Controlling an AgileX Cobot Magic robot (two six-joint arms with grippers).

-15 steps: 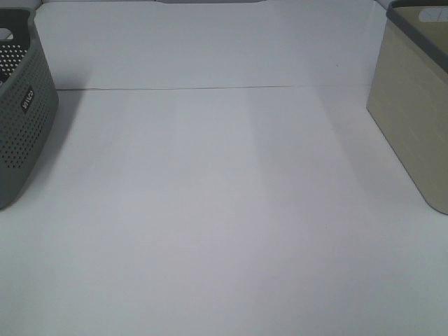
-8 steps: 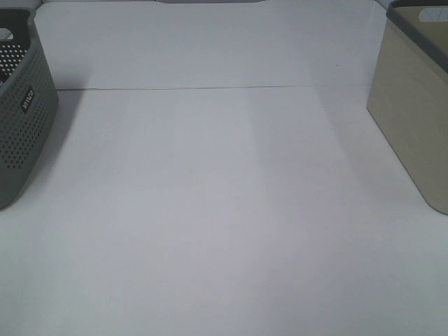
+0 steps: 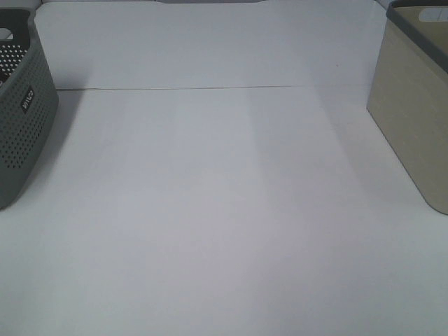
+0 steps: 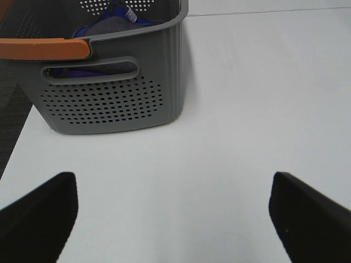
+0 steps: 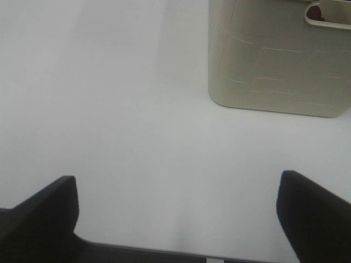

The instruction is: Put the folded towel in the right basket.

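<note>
White counter (image 3: 210,210) is lying bare between the baskets, both end effectors are hanging spread and holding nothing, and a reddish-brown sliver showing through the right basket (image 5: 274,60) handle slot is suggesting the folded towel (image 5: 314,11) is already inside.

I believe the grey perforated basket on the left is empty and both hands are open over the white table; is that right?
Not quite: the grey perforated basket is not empty. The left wrist view shows blue and grey cloth inside it. The rest holds: the left hand and the right hand are both open over the white table.
</note>
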